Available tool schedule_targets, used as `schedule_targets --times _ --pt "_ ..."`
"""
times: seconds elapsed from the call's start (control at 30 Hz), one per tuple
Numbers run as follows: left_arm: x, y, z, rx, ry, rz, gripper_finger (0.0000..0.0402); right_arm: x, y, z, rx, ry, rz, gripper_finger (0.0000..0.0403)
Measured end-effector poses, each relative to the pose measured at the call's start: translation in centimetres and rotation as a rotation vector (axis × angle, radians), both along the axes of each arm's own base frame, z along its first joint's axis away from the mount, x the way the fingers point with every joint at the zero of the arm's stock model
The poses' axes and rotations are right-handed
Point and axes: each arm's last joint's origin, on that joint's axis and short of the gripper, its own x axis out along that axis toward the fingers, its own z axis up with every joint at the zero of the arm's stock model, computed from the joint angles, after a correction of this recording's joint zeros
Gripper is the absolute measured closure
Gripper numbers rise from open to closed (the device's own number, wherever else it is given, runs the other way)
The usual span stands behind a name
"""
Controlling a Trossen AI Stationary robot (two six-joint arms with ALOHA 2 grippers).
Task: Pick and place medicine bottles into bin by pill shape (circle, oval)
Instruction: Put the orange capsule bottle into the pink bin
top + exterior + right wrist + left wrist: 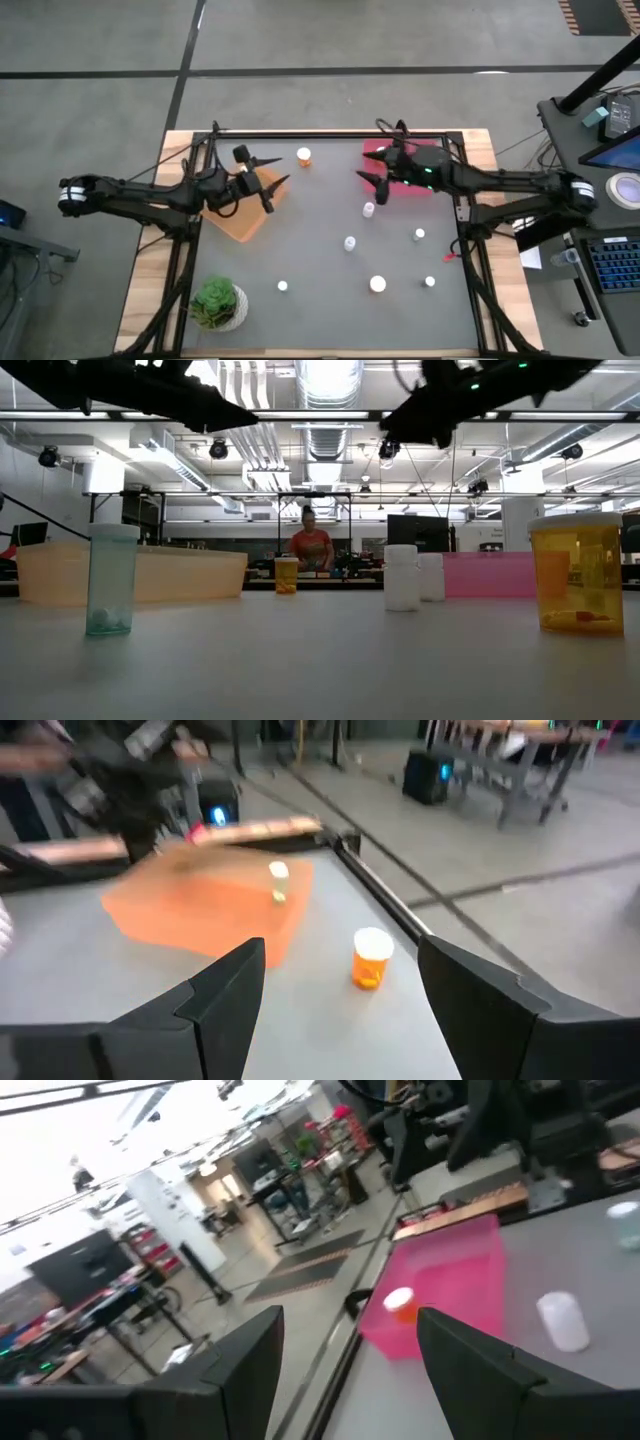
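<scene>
Several medicine bottles stand upright on the grey table. An orange one (304,156) is near the far edge between the bins, and white ones (368,209) (350,243) stand at mid table. My left gripper (277,173) hovers open above the orange bin (240,218), pointing level toward the pink bin (450,1275). My right gripper (368,185) hovers open at the pink bin's (405,190) near left corner, pointing toward the orange bin (205,910). A small bottle (278,880) shows in the orange bin. Neither gripper holds anything.
More bottles stand nearer the front edge (283,286) (378,284) (429,282), and one is at the right (419,234). A potted green plant (218,303) sits at the near left corner. A black frame rail (330,133) runs along the far edge. A person (311,545) is in the room beyond.
</scene>
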Motion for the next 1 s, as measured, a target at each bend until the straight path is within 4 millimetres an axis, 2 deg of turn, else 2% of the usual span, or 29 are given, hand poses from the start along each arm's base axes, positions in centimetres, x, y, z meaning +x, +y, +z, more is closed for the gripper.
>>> schedule_targets --times 0.13,0.4,0.67,0.9,1.0 --pt "-0.8 0.0 0.2 -0.002 -0.032 0.020 0.0187 2.8 -1.8 1.4 0.016 0.050 -0.034 0.0147" --pt "-2.2 -0.1 0.0 0.001 -0.062 0.020 0.0187 9.1 -5.4 1.9 0.069 0.228 -0.076 0.0147" --pt "-3.5 -0.3 0.5 0.003 -0.104 0.022 0.0187 14.2 -8.5 0.7 0.025 0.439 0.004 0.0147" --pt "-4.0 -0.3 0.8 0.000 -0.129 0.020 0.0187 16.6 -12.0 -1.3 -0.009 0.520 0.250 0.0147" --pt "-4.0 -0.3 0.8 0.000 -0.128 0.020 0.0187 17.3 -13.5 -2.2 -0.049 0.531 0.274 0.0147"
